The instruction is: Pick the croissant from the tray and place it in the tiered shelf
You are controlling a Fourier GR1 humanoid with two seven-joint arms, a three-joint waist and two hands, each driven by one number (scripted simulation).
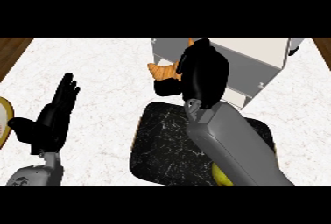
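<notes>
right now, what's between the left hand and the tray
Only bare counter. In the head view the open left hand rests at the left, the black tray lies to its right, and nothing sits on the white marble between them.

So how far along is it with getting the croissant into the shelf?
Done: the croissant is off the black tray. In hand: the right hand curls round it, right beside the tiered shelf. Left: setting it in the shelf and letting go. The left hand rests open at the view's left.
</notes>
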